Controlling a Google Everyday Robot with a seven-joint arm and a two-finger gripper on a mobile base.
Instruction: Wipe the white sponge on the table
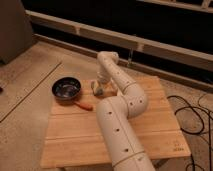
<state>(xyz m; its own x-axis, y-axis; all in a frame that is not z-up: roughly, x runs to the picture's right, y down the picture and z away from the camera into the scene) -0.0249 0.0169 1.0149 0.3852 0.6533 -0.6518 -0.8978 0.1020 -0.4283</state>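
My gripper [102, 80] hangs at the end of my white jointed arm [120, 130], low over the far part of the light wooden table [155, 125]. The small white sponge [98, 89] lies on the table directly under it. I cannot tell if they touch, or if my gripper is open or closed. Beside the sponge stands a dark round bowl [66, 90], and near the bowl lies a small orange object [86, 105].

Small pale white sponge [98, 89], lumpy in shape, lying on the wooden counter [155, 125] near its far edge, just below the jaws hanging over it
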